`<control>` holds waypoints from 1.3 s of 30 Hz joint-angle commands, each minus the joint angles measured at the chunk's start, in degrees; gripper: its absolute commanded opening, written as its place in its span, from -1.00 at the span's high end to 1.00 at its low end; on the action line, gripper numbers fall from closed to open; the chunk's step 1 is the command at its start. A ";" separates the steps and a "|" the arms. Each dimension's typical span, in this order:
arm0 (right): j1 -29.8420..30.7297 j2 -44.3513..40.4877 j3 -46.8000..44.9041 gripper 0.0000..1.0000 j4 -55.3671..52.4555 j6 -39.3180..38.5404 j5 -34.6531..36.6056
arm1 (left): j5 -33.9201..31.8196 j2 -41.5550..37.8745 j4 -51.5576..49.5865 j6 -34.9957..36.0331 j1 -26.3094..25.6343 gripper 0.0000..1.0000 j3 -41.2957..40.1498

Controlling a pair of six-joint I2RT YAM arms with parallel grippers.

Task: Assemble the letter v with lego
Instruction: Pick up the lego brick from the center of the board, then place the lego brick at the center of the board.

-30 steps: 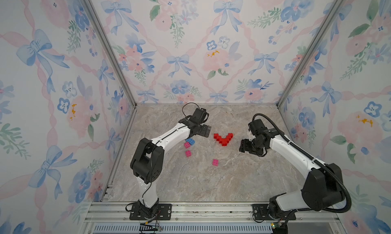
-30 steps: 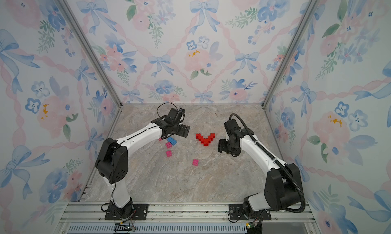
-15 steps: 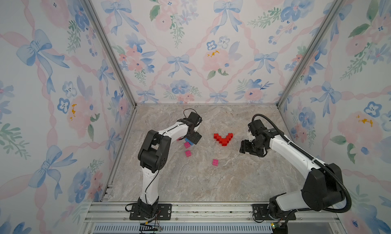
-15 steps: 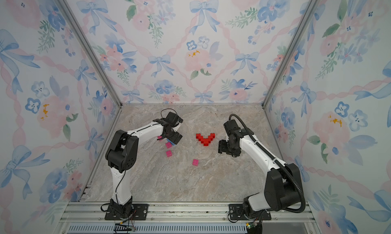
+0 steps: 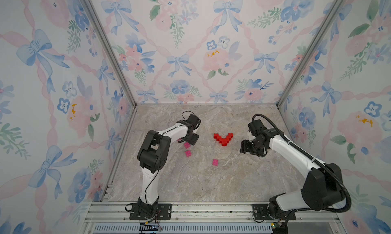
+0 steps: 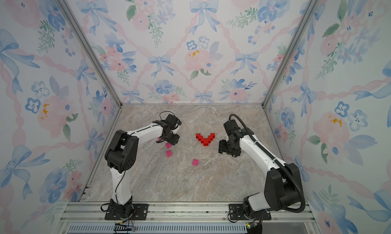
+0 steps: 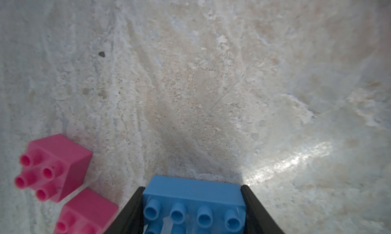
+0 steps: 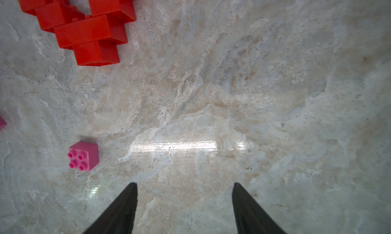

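Left tool [image 5: 192, 138] is held low by the marble surface [image 5: 211, 180], left of the red V [image 5: 223, 138]. In the left wrist view a blue brick [image 7: 194, 192] is seen clamped between its fingers [image 7: 131, 209], both sides touched. A pink brick [image 7: 57, 167] and a second pink brick [image 7: 84, 211] are lying just beside it. A third pink brick [image 5: 215, 162] is set well apart, nearer the front rail. The red V is seen mid-surface in both top views, built of red bricks. Right tool [image 8: 184, 184] is held right of the V — fingers spread apart, nothing gripped.
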 commanded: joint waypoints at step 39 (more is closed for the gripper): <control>2.24 -8.48 -7.08 -0.95 -2.17 10.88 -0.50 | -2.94 -3.33 -2.34 -40.73 -22.29 -0.93 13.26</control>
